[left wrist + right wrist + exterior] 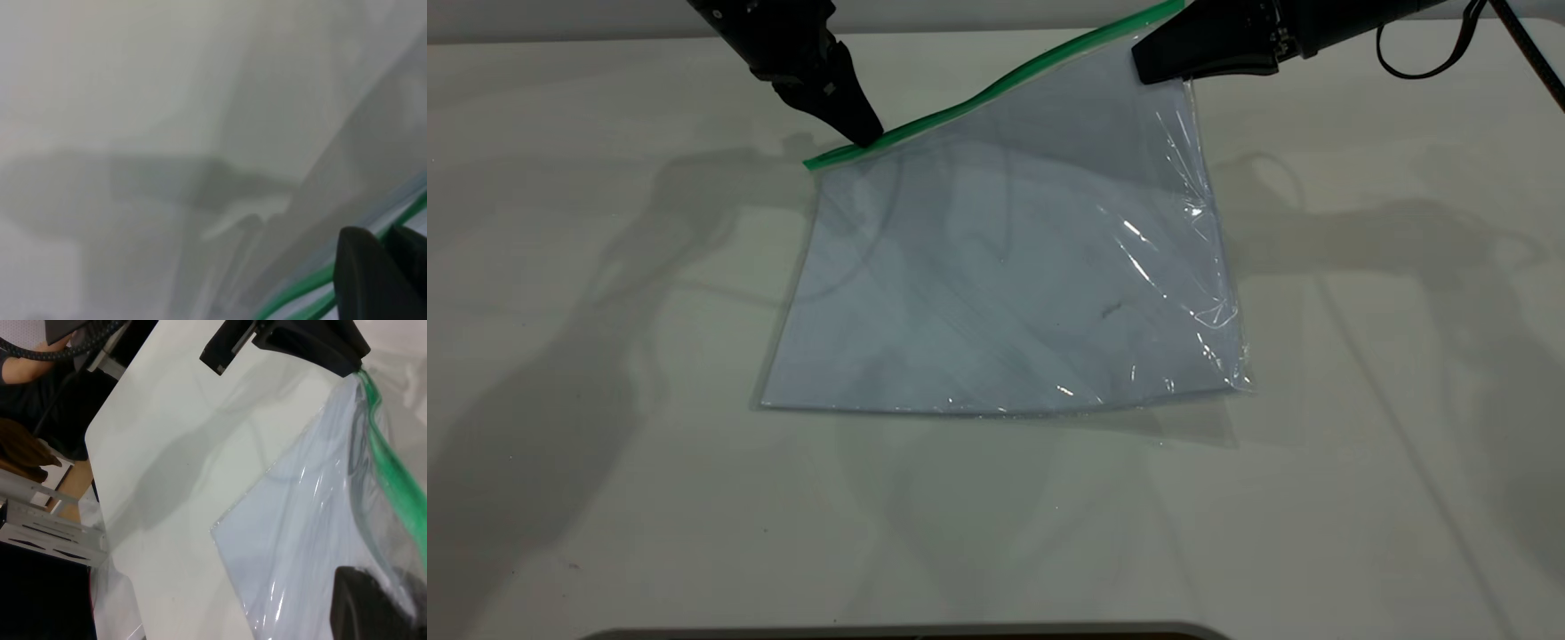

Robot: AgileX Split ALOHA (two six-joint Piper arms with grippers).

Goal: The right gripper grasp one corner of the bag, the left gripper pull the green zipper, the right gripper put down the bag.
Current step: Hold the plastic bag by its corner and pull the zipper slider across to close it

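Note:
The bag (1005, 284) is a clear pouch with pale bluish sheets. Its near edge rests on the white table (605, 400) and its far edge is raised. My right gripper (1152, 62) is shut on the bag's far right corner and holds it up. In the right wrist view a black finger (363, 607) presses the film of the bag (300, 533). The green zipper (978, 96) runs along the raised far edge. My left gripper (863, 133) is shut on the zipper near its left end, hiding the slider tab. The left wrist view shows the jaws (390, 267) closed over the green strip (293, 293).
A looping black cable (1423, 62) hangs behind the right arm. A dark rim (907, 633) lies at the table's front edge. The right wrist view shows the table's edge (90, 453) with a metal frame (47, 520) beyond it.

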